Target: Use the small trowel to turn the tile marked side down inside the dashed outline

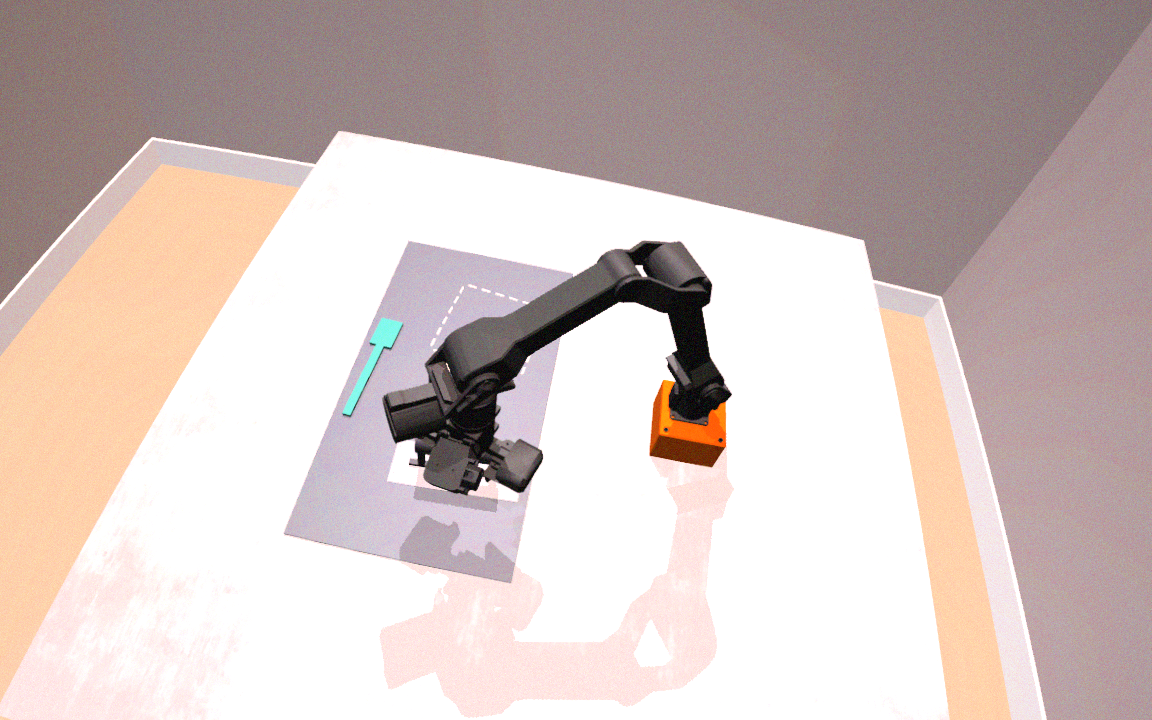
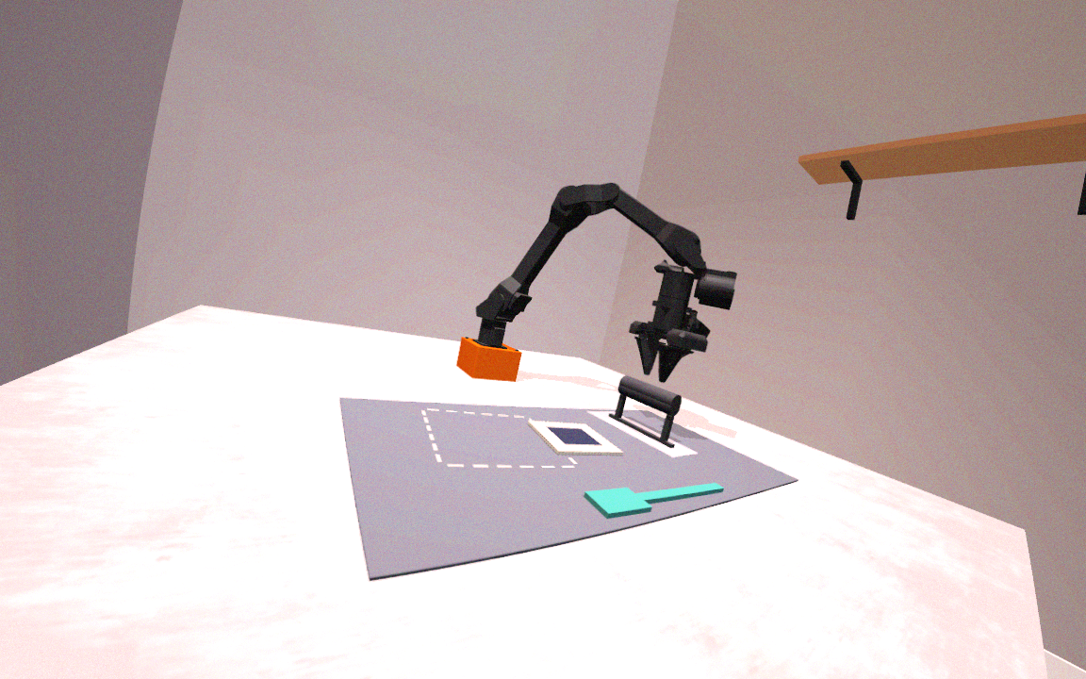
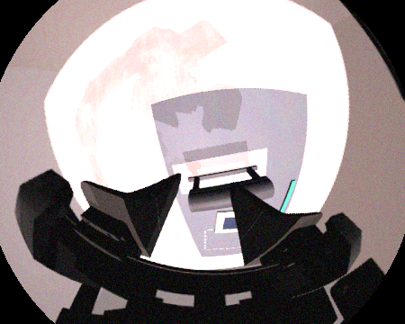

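"What does the top view give us?"
"The arm (image 1: 562, 308) (image 2: 648, 221) reaches over the mat (image 1: 338, 483) (image 2: 412, 515) (image 3: 274, 117) on the bench (image 1: 741, 537) (image 2: 150, 506) (image 3: 279, 58). The tool (image 1: 455, 463) (image 2: 655, 377) (image 3: 206, 182) covers most of the trowel (image 1: 401, 465) (image 2: 648, 394), whose white blade pokes out. I take that black-handled piece as the trowel, not the teal spatula (image 1: 386, 333) (image 2: 618, 501) (image 3: 288, 196) near the mat's edge. The tile is hidden here."

"And from outside?"
"The tool hangs just above the trowel, fingers downward, partly open, holding nothing. The trowel's handle stands on two posts, which should leave room for a finger on each side. The tile (image 2: 575, 436) (image 3: 229, 222) lies flat between the trowel and most of the dashed outline (image 2: 504, 466) (image 3: 205, 240), overlapping its near edge, marked side up."

"Why there?"
"Probably so the blade can slide under from the trowel's side and tip it over into the outline."

"The wrist view?"
"A moderate gap between the fingers, nothing in it. They're spread roughly along the handle and off towards one end, so I'd judge a twist and some centring are needed before lowering. Otherwise a fingertip could land on the handle. The turning itself is still to do."
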`<state>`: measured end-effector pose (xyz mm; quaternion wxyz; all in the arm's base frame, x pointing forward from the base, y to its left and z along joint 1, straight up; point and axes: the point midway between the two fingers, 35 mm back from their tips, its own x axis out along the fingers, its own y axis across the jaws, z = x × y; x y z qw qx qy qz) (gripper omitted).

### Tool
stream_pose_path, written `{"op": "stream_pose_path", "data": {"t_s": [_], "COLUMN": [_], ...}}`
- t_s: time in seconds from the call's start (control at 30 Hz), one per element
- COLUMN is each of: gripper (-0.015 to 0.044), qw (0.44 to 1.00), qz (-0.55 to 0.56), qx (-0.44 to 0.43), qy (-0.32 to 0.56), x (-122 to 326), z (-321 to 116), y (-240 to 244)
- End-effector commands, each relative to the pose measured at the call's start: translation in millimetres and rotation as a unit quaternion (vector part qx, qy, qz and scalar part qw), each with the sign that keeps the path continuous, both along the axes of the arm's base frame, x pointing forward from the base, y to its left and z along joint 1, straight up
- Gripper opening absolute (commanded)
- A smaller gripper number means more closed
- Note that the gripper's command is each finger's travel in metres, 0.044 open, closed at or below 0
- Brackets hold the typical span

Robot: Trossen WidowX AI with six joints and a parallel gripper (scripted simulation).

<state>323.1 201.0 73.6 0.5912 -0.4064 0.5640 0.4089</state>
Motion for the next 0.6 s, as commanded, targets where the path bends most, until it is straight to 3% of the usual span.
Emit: {"op": "stream_pose_path", "data": {"t_s": [0.0,0.57], "gripper": [0.0270,0.0270], "qw": [0.998,0.935], "qz": [-0.066,-0.354], "qx": [0.002,0.009], "qy": [-0.001,0.005], "x": [5.0,19.4], "z": [2.9,8.9], "y": [-5.2,-27.0]}}
